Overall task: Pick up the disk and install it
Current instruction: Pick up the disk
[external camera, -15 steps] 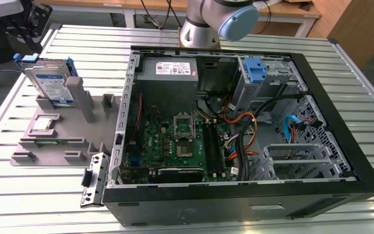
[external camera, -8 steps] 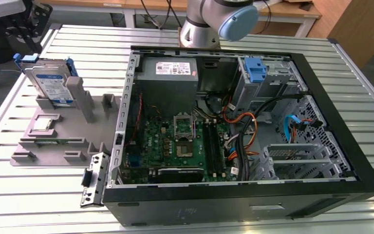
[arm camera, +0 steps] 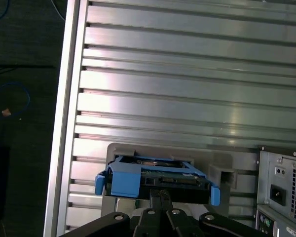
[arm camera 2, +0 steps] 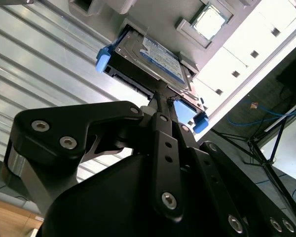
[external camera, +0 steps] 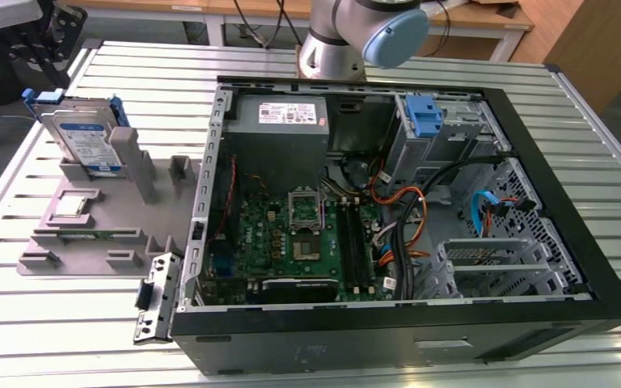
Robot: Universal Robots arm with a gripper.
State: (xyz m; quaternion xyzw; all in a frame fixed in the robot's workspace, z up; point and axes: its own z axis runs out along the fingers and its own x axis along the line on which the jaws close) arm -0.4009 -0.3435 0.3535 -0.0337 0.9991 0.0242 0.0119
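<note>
The disk (external camera: 78, 137) is a silver drive with a white-and-blue label in a blue carrier. It stands on edge in a slot of the grey fixture (external camera: 84, 234) at the exterior view's left. My gripper (external camera: 52, 69) hangs right above the drive's upper edge. In both wrist views the fingers are closed together, with no gap between the tips. The gripper (arm camera 2: 159, 93) ends over the middle of the disk's upper edge. Likewise the gripper (arm camera: 161, 194) meets the disk (arm camera: 158, 173) at mid-length. I cannot tell whether the tips pinch the carrier.
The open computer case (external camera: 397, 202) lies at the exterior view's right, with a blue upright latch (external camera: 424, 117) by its drive bay. A small square chip (external camera: 70, 206) rests on the fixture. Everything sits on a slatted metal table (external camera: 127, 65); the arm's base (external camera: 343, 32) stands behind the case.
</note>
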